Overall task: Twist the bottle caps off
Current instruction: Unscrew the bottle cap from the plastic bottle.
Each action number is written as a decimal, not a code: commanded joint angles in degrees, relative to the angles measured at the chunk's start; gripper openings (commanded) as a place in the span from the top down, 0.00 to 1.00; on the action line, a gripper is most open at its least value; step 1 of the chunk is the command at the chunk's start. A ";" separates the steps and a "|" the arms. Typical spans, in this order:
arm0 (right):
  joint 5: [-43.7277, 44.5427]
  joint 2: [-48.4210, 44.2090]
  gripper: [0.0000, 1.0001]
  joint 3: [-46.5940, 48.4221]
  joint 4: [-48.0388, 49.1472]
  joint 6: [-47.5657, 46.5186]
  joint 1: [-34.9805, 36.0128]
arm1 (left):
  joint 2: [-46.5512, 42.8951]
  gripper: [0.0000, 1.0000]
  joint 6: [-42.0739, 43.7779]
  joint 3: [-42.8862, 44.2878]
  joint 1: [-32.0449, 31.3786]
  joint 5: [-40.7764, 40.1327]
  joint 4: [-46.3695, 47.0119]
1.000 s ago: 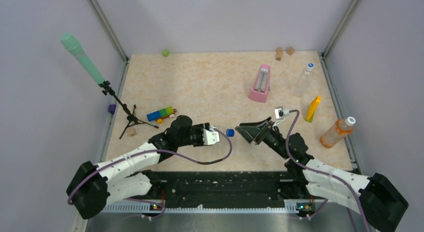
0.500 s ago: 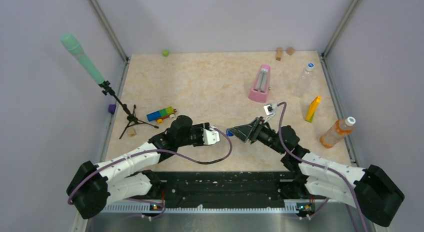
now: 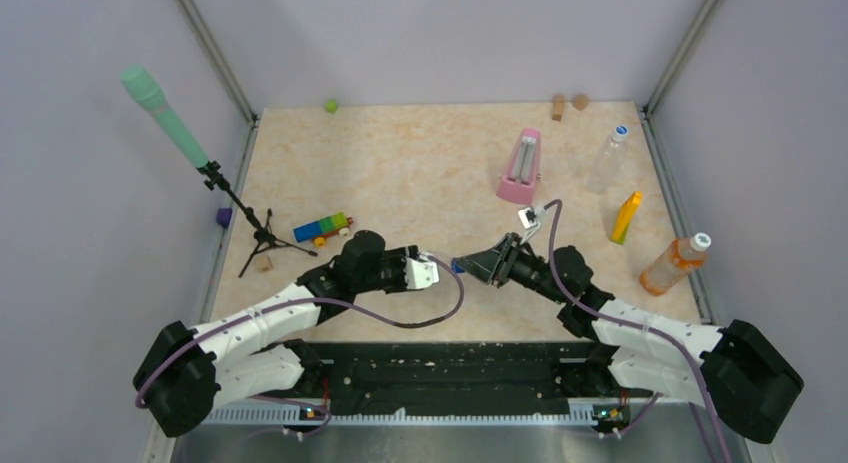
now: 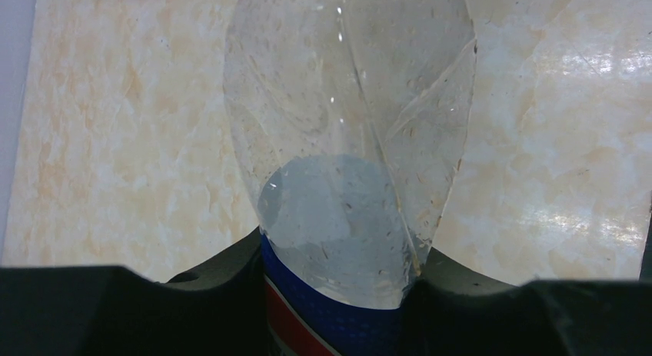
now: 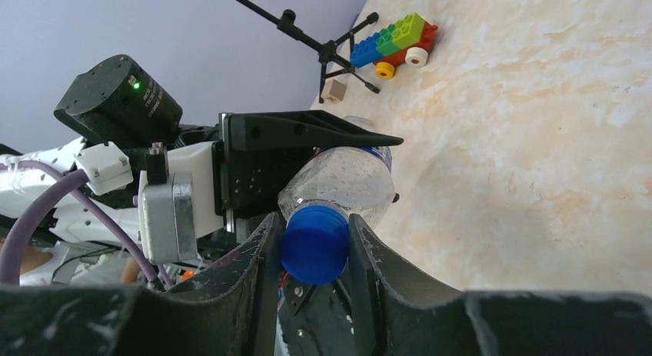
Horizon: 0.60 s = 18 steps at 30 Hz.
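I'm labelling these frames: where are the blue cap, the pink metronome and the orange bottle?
blue cap (image 5: 314, 244), right wrist view, side wall.
pink metronome (image 3: 520, 167), top view, front face.
orange bottle (image 3: 668, 267), top view, its body.

White-black arms (image 3: 262, 318), purple cables (image 3: 461, 288)

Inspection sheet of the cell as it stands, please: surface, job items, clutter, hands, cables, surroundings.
Surface: beige marbled table, no spills seen.
Job's things: labelled bottle held level, blue cap on; plain clear bottle and orange bottle at the right side, both capped.
Clutter: pink metronome, yellow object, toy block car, microphone stand, green cube, wooden blocks.
Hands: left hand shut on the labelled bottle; right hand clamped on the blue cap.
Cables: left cable and right cable loop free, no snag seen.
Surroundings: grey walls, frame posts.
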 commanded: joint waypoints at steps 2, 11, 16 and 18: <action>-0.92 -0.49 0.74 2.52 -0.81 -2.67 0.00 | 0.26 1.00 0.09 1.55 0.02 1.02 2.89; -0.74 -3.14 0.50 2.63 -3.14 -2.20 0.00 | -0.14 1.00 -0.26 1.07 0.01 0.63 3.80; 0.00 -5.43 0.49 1.60 -3.30 -1.17 0.00 | -1.10 1.00 -0.36 0.38 0.02 0.36 3.89; 0.17 -5.66 0.49 1.65 -3.52 -0.76 0.00 | -1.24 1.00 -0.38 0.23 0.02 0.35 3.89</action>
